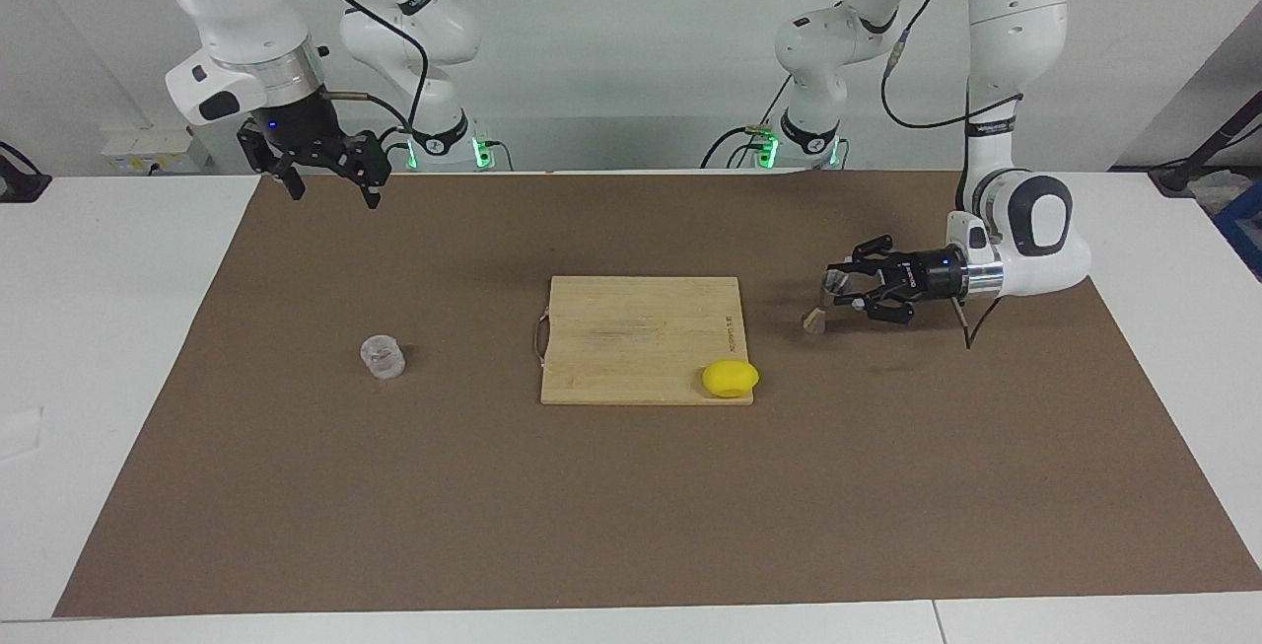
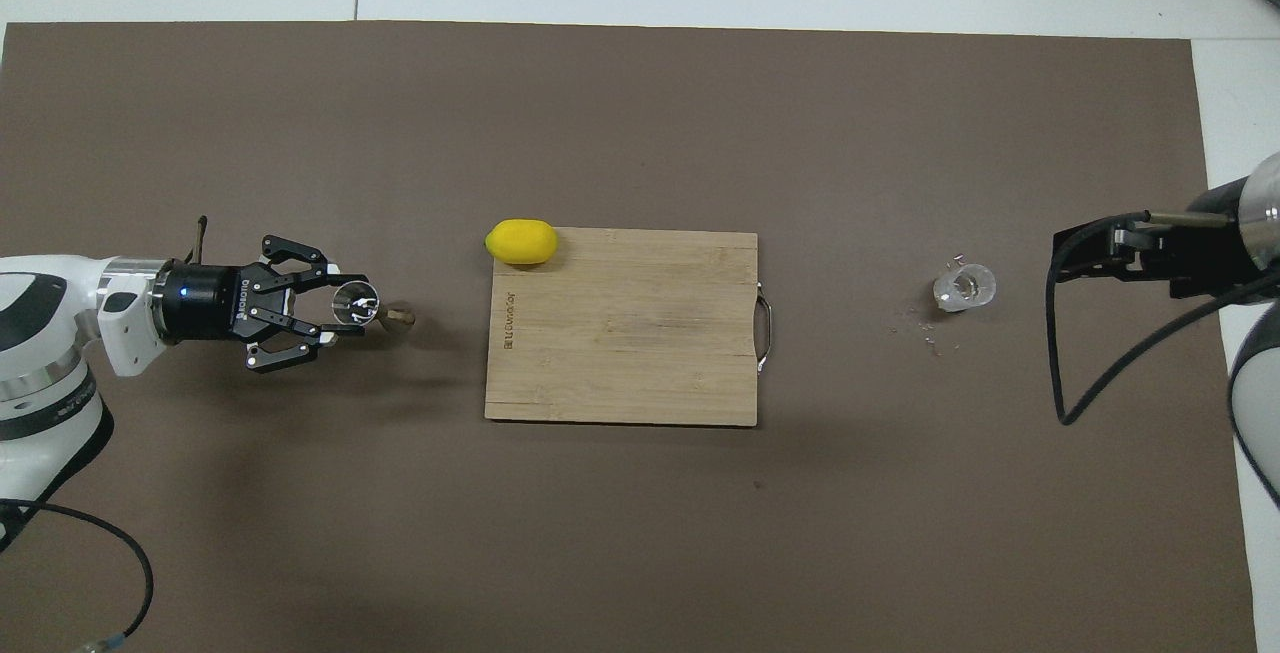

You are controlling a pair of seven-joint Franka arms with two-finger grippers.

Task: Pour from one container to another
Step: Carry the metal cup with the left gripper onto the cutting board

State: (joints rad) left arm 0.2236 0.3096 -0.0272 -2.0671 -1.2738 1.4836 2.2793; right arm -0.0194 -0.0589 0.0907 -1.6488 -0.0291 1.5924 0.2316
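Note:
The clear glass cup (image 1: 383, 356) (image 2: 965, 288) stands upright on the brown mat toward the right arm's end of the table. The silvery jigger (image 1: 814, 319) (image 2: 398, 315) is at the left arm's end, tilted, with its lower cone clear of the mat. My left gripper (image 1: 836, 287) (image 2: 345, 305) lies level well above the mat and is shut on the jigger's upper cone. My right gripper (image 1: 330, 180) (image 2: 1075, 253) is open and empty, raised over the right arm's end of the mat, well apart from the cup.
A wooden cutting board (image 1: 631, 328) (image 2: 620, 353) with a metal handle lies in the middle of the mat. A yellow lemon (image 1: 731, 378) (image 2: 521, 241) rests at the board's corner toward the left arm's end. Small crumbs (image 2: 925, 325) lie beside the cup.

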